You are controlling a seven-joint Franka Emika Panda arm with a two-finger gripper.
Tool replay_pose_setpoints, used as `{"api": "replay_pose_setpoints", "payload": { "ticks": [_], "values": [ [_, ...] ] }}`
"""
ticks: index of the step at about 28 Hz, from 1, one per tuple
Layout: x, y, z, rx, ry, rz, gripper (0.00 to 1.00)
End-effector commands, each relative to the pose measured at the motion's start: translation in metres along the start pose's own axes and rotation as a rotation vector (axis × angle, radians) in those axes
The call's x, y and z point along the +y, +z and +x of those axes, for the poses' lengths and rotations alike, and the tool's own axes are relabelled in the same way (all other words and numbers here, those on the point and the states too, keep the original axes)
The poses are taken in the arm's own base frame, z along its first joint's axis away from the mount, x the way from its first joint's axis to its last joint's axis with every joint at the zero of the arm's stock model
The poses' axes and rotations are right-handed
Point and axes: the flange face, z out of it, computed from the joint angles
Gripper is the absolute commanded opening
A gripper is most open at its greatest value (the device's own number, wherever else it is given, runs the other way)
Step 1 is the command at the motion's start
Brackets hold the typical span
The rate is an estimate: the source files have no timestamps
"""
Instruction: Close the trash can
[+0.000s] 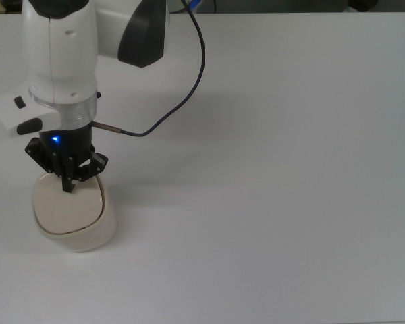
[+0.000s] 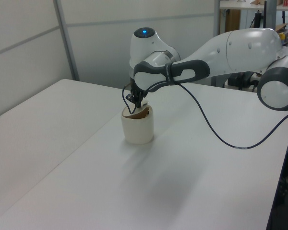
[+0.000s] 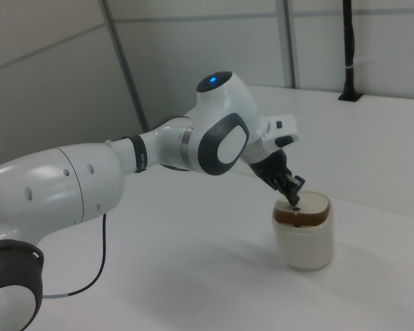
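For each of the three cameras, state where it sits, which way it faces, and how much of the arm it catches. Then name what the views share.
Top view: overhead, looking down on the white table; shows the wrist, the pincer and the trash can at the top view's lower left.
Left view: raised at one side of the table, facing across it; the arm, without its base, reaches in from the left view's right to the trash can.
Right view: raised at the opposite side; the arm enters from the right view's left.
Shared: all three show the pincer tip on the trash can's lid.

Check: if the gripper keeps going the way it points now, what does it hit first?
The gripper points down at the trash can's beige lid. It would meet the lid first and looks to be at or touching it already; the exact gap is unclear.
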Motion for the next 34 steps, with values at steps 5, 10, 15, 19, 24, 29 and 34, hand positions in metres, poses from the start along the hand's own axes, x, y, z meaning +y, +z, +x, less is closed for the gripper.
{"api": "replay_pose_setpoints", "payload": {
  "ticks": [5,10,15,19,24,29,34],
  "values": [
    [0.003,0.015,-0.016,-0.064,-0.033,0.011,0.00],
    [0.003,0.021,-0.021,-0.093,-0.061,0.011,0.00],
    [0.007,0.028,-0.024,-0.106,-0.061,0.007,0.00],
    [0.006,0.037,-0.028,-0.121,-0.072,0.008,0.00],
    [0.005,0.048,-0.034,-0.144,-0.076,0.007,0.00],
    [0.003,0.061,-0.041,-0.167,-0.081,0.009,0.00],
    [0.003,0.046,-0.034,-0.142,-0.042,0.038,0.00]
  ]
}}
